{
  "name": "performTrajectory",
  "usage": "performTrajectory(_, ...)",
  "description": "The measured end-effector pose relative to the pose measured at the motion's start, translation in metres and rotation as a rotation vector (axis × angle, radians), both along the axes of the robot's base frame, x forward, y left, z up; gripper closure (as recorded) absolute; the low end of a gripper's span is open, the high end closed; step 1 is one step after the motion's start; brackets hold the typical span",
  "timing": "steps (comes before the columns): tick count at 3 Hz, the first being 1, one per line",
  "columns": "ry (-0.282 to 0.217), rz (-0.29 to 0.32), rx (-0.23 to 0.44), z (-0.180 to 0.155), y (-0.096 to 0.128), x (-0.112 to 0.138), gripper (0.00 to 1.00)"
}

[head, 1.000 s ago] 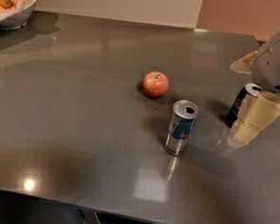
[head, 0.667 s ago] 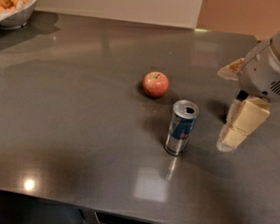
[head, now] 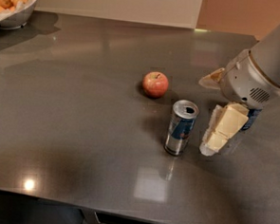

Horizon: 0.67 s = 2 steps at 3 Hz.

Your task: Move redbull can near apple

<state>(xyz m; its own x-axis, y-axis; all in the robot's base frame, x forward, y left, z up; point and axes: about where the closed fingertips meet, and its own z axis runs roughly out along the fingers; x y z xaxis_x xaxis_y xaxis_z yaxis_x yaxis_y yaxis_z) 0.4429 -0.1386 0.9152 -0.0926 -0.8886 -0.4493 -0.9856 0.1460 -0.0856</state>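
Upright silver-and-blue redbull can point(head: 181, 127), hand point(head: 205, 115) just beside it

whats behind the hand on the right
Only a sliver of a dark blue object shows behind the hand, which hangs right of the redbull can. The rest is covered, but the earlier view shows it's a drink can.

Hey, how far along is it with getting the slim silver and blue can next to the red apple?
Done: nothing clearly; the slim silver and blue redbull can stands upright, a short gap from the small red apple. In hand: the gripper hovers close beside the can, not holding it. Left: grasp it and set it nearer.
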Motion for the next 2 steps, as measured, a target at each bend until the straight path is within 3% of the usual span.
performTrajectory(2,0.007,0.060,0.083,-0.008,0.031,-0.006,0.00)
